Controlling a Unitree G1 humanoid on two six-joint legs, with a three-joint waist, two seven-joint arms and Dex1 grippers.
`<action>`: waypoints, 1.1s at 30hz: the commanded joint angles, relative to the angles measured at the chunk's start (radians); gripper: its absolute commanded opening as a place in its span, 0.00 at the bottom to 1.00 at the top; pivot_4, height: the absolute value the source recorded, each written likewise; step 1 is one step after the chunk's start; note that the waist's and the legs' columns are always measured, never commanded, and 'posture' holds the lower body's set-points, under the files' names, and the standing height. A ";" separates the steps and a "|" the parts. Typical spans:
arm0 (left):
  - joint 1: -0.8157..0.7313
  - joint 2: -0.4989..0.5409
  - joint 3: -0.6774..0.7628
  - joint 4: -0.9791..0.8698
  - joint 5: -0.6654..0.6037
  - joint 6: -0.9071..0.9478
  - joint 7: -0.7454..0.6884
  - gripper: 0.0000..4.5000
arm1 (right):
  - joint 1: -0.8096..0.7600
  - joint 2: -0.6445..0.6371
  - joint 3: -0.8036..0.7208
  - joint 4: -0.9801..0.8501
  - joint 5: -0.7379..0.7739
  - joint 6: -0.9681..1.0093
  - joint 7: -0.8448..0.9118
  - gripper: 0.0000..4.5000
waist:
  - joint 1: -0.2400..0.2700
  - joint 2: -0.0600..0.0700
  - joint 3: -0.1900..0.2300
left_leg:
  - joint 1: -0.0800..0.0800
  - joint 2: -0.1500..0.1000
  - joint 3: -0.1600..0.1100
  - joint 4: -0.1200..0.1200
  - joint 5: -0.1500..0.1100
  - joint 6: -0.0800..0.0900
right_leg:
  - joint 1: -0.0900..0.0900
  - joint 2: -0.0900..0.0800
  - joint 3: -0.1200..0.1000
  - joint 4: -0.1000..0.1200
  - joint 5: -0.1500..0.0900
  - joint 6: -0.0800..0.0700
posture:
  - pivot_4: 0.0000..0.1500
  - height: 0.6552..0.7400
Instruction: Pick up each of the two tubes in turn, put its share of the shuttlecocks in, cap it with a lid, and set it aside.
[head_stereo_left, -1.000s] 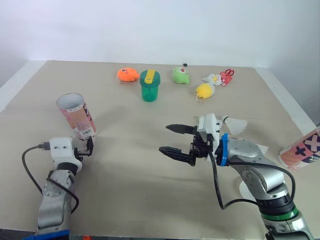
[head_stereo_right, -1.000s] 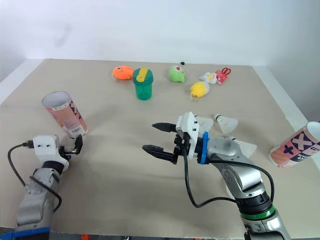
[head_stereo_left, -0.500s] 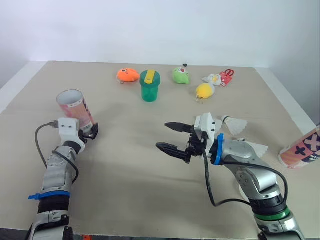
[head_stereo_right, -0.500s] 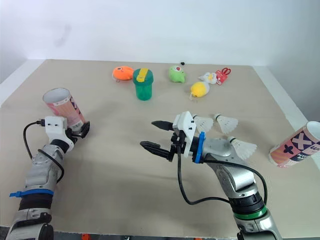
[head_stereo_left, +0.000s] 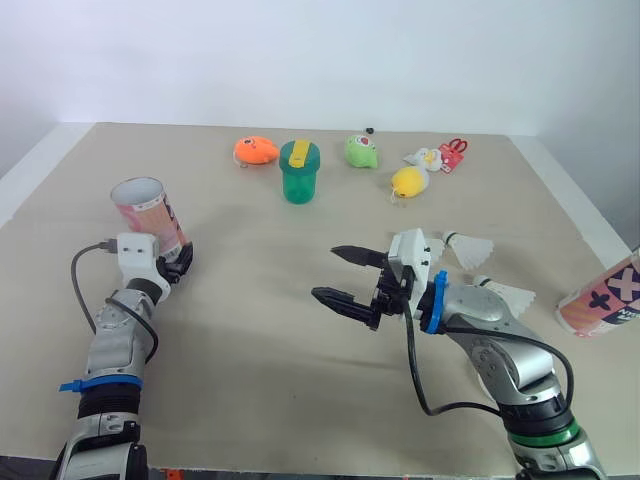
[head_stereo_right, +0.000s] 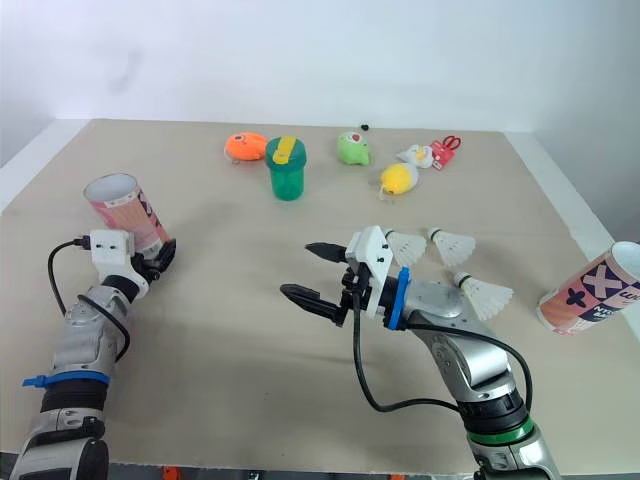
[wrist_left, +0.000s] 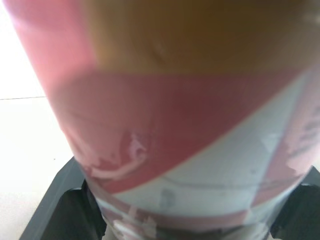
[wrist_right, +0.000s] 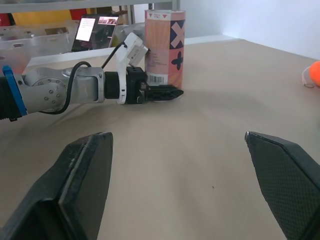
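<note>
The table (head_stereo_left: 250, 340) is a plain sandy beige. The tube at nine o'clock (head_stereo_left: 152, 218) is salmon pink and red, with a white panel and dark cross marks. The tube at three o'clock (head_stereo_left: 603, 298) is pink with a navy plus and a pale cross on a navy patch. Up at twelve o'clock there's a green cup (head_stereo_left: 299, 176) with a yellow strip on its lid, an orange toy (head_stereo_left: 256, 150), a lime-green toy (head_stereo_left: 362, 151), a yellow toy (head_stereo_left: 408, 182) and red scissors (head_stereo_left: 456, 150). The shuttlecocks (head_stereo_left: 472, 250) are white. The right gripper (head_stereo_left: 325, 272) is black-fingered and white-bodied, with a blue band behind it.
</note>
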 joint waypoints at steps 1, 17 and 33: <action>0.038 0.023 -0.009 -0.045 0.000 -0.012 -0.035 0.76 | 0.045 0.030 -0.052 -0.045 -0.056 -0.085 -0.078 1.00 | -0.001 0.000 0.000 | 0.000 0.000 0.000 0.000 0.000 0.000 | 0.000 0.000 0.000 0.000 0.000 -0.001 | 1.00 1.00; -0.061 0.758 -0.412 -0.319 0.043 0.069 -1.133 0.76 | 0.296 0.202 -0.140 -0.024 -0.428 -0.245 -0.546 1.00 | -0.019 -0.003 0.002 | 0.001 0.002 0.007 -0.004 0.001 -0.005 | -0.005 -0.004 -0.001 0.001 -0.006 -0.009 | 1.00 1.00; -0.186 0.666 -0.578 -0.304 0.207 0.058 -1.221 0.76 | 0.094 0.313 -0.211 0.232 -0.349 -0.143 -0.607 1.00 | -0.019 -0.001 0.002 | -0.002 0.001 0.006 -0.005 -0.002 -0.001 | -0.006 -0.001 0.002 0.003 -0.007 -0.006 | 1.00 1.00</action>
